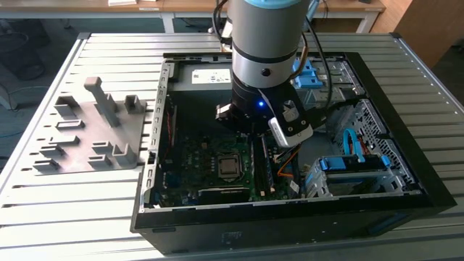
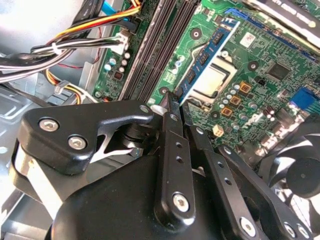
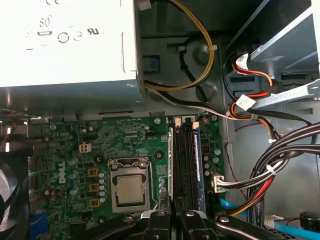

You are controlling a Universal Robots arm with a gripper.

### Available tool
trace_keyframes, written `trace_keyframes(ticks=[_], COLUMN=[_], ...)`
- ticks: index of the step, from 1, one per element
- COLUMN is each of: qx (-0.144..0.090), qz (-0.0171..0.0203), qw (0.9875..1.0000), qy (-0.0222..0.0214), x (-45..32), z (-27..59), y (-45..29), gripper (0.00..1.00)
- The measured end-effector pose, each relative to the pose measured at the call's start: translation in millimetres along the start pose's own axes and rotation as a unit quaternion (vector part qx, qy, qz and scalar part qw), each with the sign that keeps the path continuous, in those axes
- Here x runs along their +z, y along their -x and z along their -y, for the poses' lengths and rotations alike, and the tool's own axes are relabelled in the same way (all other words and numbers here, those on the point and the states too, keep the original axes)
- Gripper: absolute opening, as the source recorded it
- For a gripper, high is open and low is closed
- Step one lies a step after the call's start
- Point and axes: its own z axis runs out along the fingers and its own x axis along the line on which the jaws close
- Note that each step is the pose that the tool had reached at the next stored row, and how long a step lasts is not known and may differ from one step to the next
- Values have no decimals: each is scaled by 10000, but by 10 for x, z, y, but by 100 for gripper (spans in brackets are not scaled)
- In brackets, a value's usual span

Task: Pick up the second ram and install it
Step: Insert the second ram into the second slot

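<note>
The second ram (image 2: 207, 52), a thin blue board with black chips, stands on edge along the memory slot nearest the processor socket (image 2: 212, 80). In the first wrist view the second ram (image 3: 171, 165) shows as a thin line. My gripper (image 2: 176, 100) is at its near end, the black fingers drawn together with the stick's end between the tips. Both wrist views show the gripper (image 3: 172, 212) low over the motherboard. In the exterior view my arm (image 1: 264, 81) reaches down into the open computer case (image 1: 427, 179) and hides the fingers.
Another memory stick (image 3: 198, 165) sits in a slot further from the socket. Bundled cables (image 3: 270, 165) run close beside the slots, a fan (image 2: 300, 175) lies past the socket, and the power supply (image 3: 65, 40) is at the board's far end. A grey fixture plate (image 1: 87, 130) lies outside the case.
</note>
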Motion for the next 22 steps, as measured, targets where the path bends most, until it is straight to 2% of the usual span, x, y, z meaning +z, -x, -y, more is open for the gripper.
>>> trace_keyframes(ticks=[12,22], qx=[3,119], qz=[-6,2], qw=[10000,9999], qy=[-1,-3], x=[214,398], z=[14,23], y=[30,78], gripper=[14,14])
